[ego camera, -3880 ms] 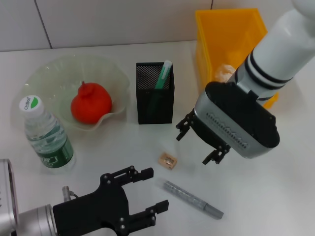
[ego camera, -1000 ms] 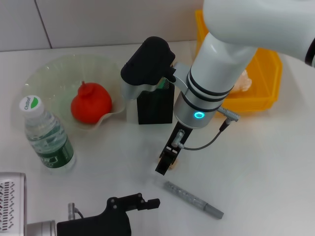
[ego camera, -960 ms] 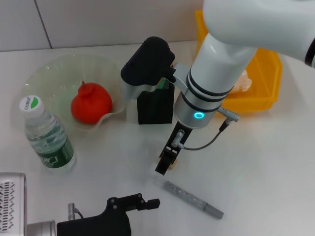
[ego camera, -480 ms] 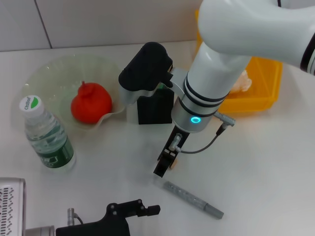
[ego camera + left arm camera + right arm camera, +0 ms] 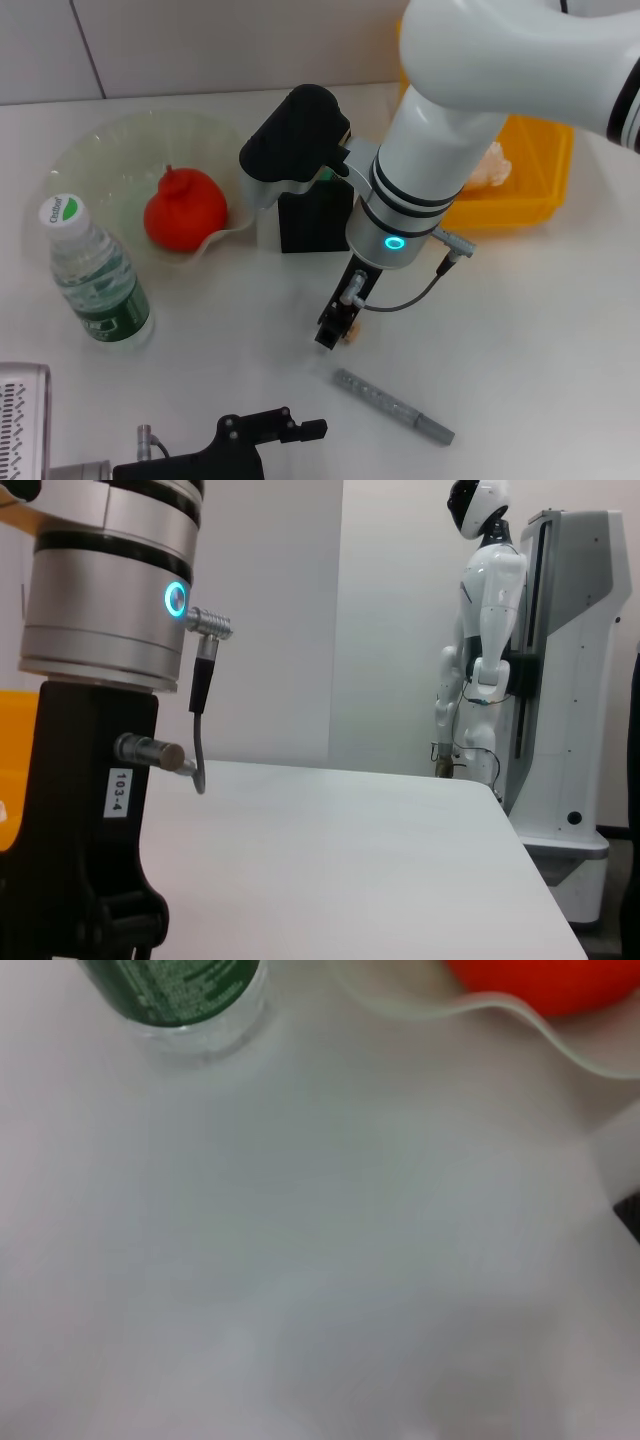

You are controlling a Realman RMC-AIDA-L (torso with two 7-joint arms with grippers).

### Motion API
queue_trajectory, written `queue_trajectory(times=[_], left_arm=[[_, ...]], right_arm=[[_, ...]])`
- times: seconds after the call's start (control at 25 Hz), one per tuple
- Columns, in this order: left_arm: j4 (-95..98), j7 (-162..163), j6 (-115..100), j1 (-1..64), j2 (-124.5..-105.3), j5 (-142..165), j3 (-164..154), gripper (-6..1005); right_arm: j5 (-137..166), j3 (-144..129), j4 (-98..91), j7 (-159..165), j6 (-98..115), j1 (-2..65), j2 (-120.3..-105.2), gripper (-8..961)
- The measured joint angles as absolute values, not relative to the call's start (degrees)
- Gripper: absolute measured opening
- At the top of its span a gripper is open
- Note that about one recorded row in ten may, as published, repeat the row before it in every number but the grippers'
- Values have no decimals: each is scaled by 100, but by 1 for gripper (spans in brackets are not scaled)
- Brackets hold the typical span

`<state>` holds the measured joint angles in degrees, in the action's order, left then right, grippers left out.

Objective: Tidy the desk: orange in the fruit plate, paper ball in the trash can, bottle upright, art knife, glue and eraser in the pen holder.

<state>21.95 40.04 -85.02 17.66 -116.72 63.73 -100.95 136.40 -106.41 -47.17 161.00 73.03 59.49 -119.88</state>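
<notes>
The tan eraser shows just beside the fingertips of my right gripper, which reaches straight down in front of the pen holder and is still closing on the eraser. The orange lies in the fruit plate. To the left the bottle stands upright. A grey art knife lies flat on the table near the front. Inside the yellow trash can rests the paper ball. My right arm hides most of the holder's top. The left gripper sits at the front edge.
The right wrist view looks down on the bottle's base, the plate's rim and the orange. In the left wrist view the right arm's wrist fills the near side, and a white humanoid robot stands beyond the table.
The right arm has come down from above the table onto the eraser; its fingertips have moved down and across. The left gripper has drawn back toward the front edge.
</notes>
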Motion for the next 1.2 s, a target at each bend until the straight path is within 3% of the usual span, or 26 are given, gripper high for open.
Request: queue_trajectory(times=[0.32,0.8,1.08,1.2], left_arm=[[2188,4000,-8502,1766,-11672,6372,-10101,696],[2214,3999,-8504,1766,-11672,6373,-10107,696],[2216,3999,-8533,1767,-11666,6379,-10093,696],[2215,3999,-8537,1767,-11663,6381,-10092,696]], right_arm=[[13670,-10646,-4669,16102,7303,5972,-11988,445],[13650,-10652,-4573,16063,7283,5978,-11988,382],[13647,-10650,-4598,16056,7264,5973,-11988,259],[13647,-10642,-4618,16051,7261,5950,-11988,257]])
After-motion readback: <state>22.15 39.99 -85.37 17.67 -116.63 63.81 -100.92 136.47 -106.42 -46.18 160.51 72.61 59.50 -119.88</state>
